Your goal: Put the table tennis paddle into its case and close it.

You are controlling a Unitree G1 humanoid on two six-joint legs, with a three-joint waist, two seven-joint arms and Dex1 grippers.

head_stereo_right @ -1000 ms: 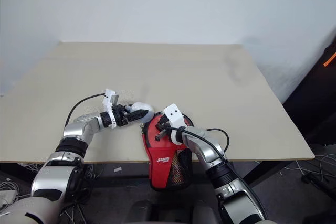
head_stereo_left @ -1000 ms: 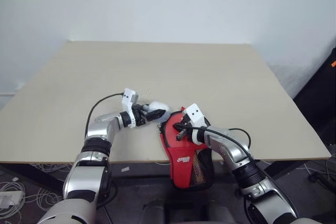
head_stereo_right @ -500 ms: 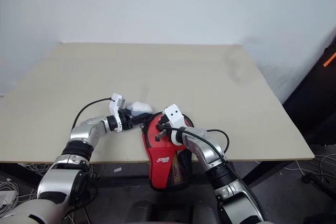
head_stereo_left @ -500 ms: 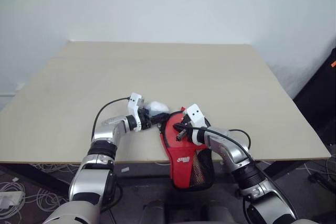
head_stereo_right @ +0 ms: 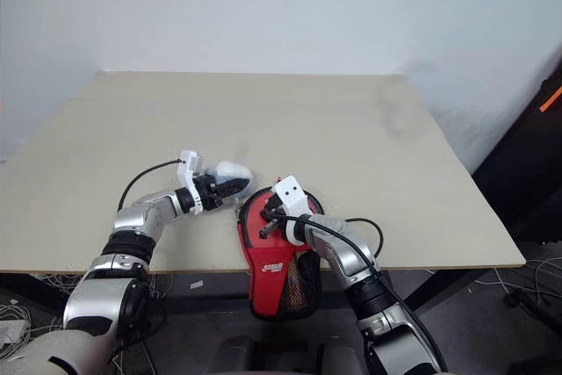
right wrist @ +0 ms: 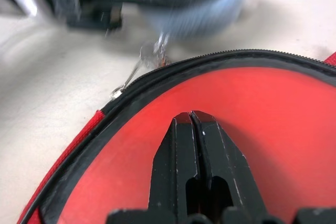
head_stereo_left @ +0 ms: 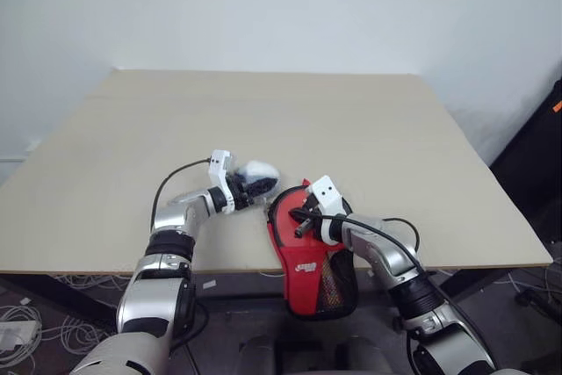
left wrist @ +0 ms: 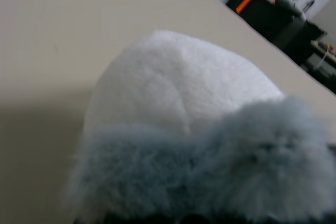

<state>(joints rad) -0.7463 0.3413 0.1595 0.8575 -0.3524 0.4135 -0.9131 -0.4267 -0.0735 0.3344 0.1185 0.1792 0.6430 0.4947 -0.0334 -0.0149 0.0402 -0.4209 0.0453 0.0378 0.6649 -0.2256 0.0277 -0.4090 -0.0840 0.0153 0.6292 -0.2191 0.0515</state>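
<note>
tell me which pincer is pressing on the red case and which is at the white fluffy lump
The right pincer, fingers together, presses on the red case. The left pincer is at the white lump, just left of the case on the table.

left hand closing on white lump, nudged farther away

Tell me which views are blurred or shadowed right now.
Left wrist view: the white roundish fluffy lump is soft, its grey fringe smeared. Right wrist view: background objects streak with motion blur, while the right tool on the red, black-edged paddle-shaped case stays sharp. Eye views: evenly lit, soft shadows.
</note>
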